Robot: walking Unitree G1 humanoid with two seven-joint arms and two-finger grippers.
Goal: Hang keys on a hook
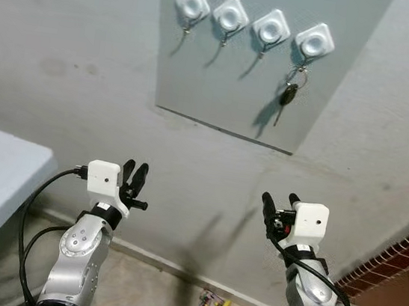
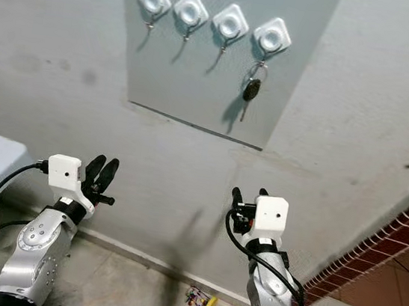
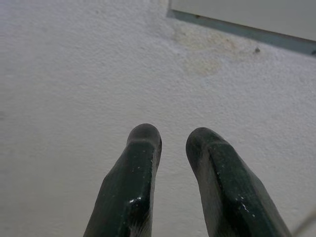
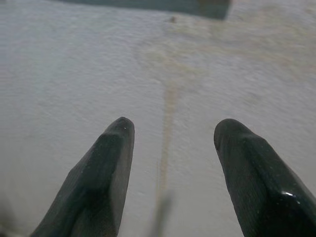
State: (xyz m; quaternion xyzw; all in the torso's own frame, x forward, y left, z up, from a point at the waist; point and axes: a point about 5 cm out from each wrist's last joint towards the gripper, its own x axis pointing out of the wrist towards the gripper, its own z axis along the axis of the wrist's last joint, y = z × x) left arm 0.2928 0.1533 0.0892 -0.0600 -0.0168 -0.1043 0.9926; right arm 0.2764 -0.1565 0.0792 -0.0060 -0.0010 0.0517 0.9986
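A rough, pale plastered wall [image 1: 68, 44] is seen carrying a smooth grey rectangular panel [image 1: 235, 89], on which four white rounded-square hooks [image 1: 252, 22] are fixed in a row. The dark-headed keys on a metal ring [image 1: 289, 94] are hung from the rightmost hook [image 1: 315, 41], well above the right gripper [image 1: 281, 203], whose long black fingers are spread apart and hold nothing. The left gripper [image 1: 136, 170] is raised lower left, its fingers parted by a narrow gap.

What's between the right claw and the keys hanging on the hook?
Nothing solid: in the left eye view, only bare grey wall and the panel's lower edge separate the right claw from the keys, which hang above it.
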